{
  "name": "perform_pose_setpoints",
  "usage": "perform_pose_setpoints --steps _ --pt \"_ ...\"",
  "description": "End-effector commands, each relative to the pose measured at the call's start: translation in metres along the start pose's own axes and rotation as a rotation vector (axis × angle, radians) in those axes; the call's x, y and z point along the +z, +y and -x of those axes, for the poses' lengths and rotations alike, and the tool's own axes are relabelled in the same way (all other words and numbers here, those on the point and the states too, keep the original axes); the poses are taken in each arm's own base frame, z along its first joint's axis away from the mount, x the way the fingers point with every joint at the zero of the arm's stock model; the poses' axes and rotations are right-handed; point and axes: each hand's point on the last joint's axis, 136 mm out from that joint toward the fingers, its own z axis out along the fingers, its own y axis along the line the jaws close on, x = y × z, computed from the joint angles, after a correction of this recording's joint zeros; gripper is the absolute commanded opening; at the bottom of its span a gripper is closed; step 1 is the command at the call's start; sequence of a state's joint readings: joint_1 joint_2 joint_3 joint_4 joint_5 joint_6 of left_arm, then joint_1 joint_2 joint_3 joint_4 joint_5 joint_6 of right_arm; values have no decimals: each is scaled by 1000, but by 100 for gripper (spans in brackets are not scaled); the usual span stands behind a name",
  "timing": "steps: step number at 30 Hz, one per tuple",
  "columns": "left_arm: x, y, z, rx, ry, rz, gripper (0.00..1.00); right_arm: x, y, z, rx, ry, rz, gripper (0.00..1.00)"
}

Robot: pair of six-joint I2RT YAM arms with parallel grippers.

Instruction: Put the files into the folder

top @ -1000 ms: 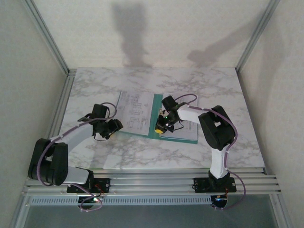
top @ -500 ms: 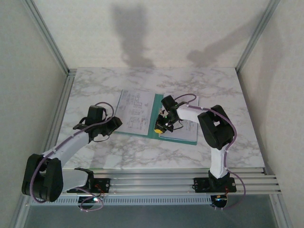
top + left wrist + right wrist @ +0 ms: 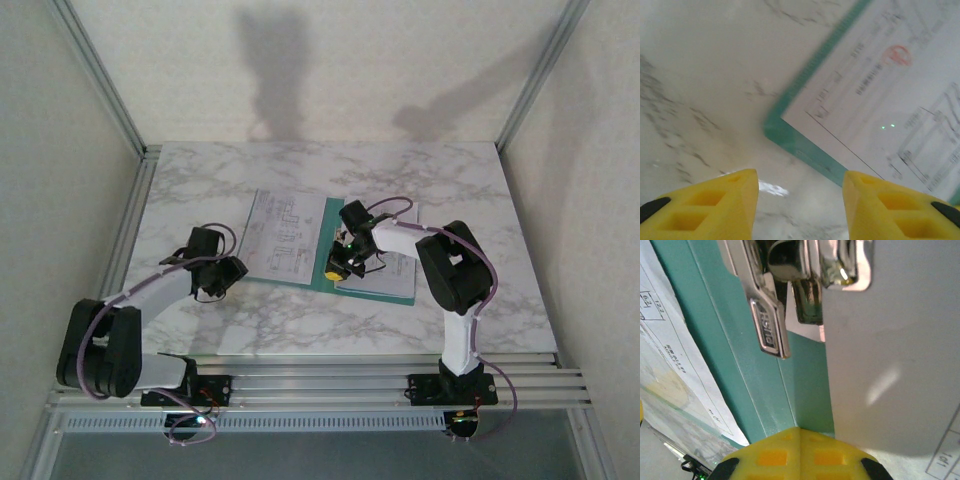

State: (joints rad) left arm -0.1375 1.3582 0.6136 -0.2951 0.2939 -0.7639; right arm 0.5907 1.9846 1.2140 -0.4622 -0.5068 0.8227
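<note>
The folder [image 3: 326, 215] is laid open at the middle of the marble counter [image 3: 450, 190]. The files [image 3: 285, 235] are spread flat on its inner faces, left and right of the spine. The left pincer [image 3: 232, 270] is positioned just beside the folder's near left corner, its yellow fingers [image 3: 705, 205] apart with nothing between them. The right pincer [image 3: 335, 268] is closed together over the spine, near the metal clip [image 3: 772, 315].
</note>
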Motion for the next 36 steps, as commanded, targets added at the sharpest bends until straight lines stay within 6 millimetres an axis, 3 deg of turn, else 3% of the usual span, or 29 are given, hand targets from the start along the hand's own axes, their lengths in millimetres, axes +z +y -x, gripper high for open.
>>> perform_pose_setpoints --steps 1,6,11,22,27,32,36 --pt "4 2 15 -3 -36 16 48 35 -74 -21 96 82 -246 0" --pt "8 -10 27 7 -69 -43 47 35 -72 -19 93 81 -245 0" --pt "10 -24 26 2 -66 -138 41 36 -72 -19 92 83 -242 0" --pt "-4 -42 37 -8 -126 -224 33 38 -74 -20 93 91 -247 0" --pt "9 -25 30 -8 -82 -139 31 37 -74 -20 91 89 -247 0" --pt "0 -14 35 -22 -125 -85 37 36 -75 -21 93 89 -248 0" --pt "5 -4 35 -13 -119 -26 39 37 -74 -20 92 89 -245 0"
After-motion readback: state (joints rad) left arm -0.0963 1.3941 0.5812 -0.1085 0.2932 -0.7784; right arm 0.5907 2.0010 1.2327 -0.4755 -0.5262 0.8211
